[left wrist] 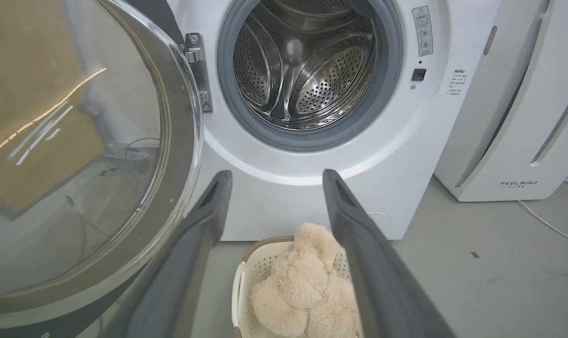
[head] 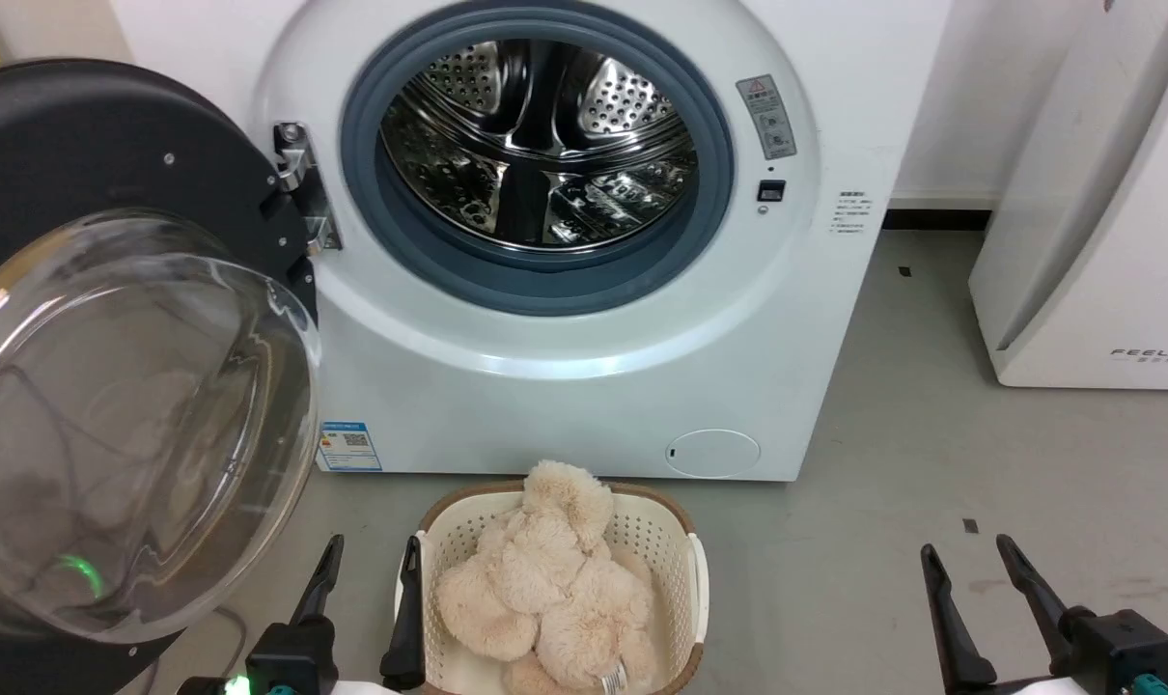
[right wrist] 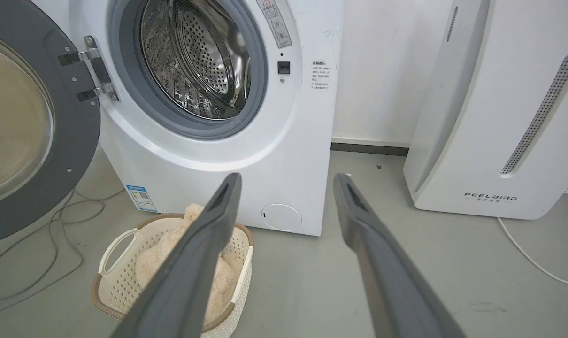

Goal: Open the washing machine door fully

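Looks like the tail end of the job, going by the washing machine door (head: 130, 367) swung wide on its hinge to the left of the washing machine (head: 565, 386), glass bowl facing out and drum fully exposed. Gripping nothing with the left gripper (head: 373, 542) or the right gripper (head: 965, 546), both spread wide, parked low, clear of the door. Probably just needs a check that the door sits at its stop (maybe one last nudge on the rim). Plain grey floor (head: 931, 434), a plush toy (head: 555, 579) in a cream basket (head: 656, 541) right in front, plus a white FEELBIRD appliance (head: 1086, 241) off to the right.
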You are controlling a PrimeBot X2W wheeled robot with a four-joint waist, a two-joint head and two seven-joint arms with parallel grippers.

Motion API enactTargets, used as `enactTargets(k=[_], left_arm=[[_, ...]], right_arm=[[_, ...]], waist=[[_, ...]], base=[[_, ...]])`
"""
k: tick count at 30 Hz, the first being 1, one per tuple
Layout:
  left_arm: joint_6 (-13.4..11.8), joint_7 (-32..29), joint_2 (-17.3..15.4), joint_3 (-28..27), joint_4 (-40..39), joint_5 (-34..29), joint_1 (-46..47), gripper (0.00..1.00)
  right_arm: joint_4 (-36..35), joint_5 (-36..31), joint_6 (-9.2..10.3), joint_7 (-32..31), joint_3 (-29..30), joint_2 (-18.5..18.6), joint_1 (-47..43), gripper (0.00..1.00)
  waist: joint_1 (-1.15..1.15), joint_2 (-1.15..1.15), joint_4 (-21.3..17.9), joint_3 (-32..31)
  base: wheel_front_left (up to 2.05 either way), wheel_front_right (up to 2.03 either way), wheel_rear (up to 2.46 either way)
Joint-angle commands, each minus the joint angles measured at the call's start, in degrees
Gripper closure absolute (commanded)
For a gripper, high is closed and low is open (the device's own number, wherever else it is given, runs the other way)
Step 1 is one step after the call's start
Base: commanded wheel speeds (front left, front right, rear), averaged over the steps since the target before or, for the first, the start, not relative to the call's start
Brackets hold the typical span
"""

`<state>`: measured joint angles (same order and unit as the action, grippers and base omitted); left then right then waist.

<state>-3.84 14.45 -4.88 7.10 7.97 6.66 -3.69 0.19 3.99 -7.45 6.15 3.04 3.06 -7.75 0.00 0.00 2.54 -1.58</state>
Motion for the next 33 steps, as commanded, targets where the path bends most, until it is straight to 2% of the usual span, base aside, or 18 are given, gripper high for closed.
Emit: enactTargets(k=[1, 13, 14, 33], left_arm=[[0.1, -0.1, -0.3, 0.08, 0.32, 0.05, 0.64, 0.0], [-0.41, 0.01, -0.3, 0.34, 1.4, 0.99, 1.35, 0.0], [-0.06, -0.14, 0.03, 0.11, 1.29, 0.54, 0.35, 1.0], [0.46, -2.06, 0.4, -0.89, 0.06, -0.43, 0.78, 1.0]], right_arm=[[-0.42, -0.36, -0.03, -0.18, -0.19, -0.18, -0.63, 0.0], [-1.15, -0.02, -0.03, -0.43, -0.58, -0.18, -0.81, 0.0], [-0.78, 0.03, 0.0, -0.51, -0.5, 0.0, 0.0, 1.0], [-0.67, -0.51, 0.0, -1.27, -0.84, -0.02, 1.04, 1.0]], waist=[[0.0, 0.0, -0.33, 0.04], [0.0, 0.0, -1.36, 0.25], [0.0, 0.0, -1.38, 0.26], [0.0, 0.0, -1.55, 0.44]], base=[[0.0, 0.0, 0.0], [0.0, 0.0, 0.0], [0.0, 0.0, 0.0], [0.0, 0.0, 0.0]])
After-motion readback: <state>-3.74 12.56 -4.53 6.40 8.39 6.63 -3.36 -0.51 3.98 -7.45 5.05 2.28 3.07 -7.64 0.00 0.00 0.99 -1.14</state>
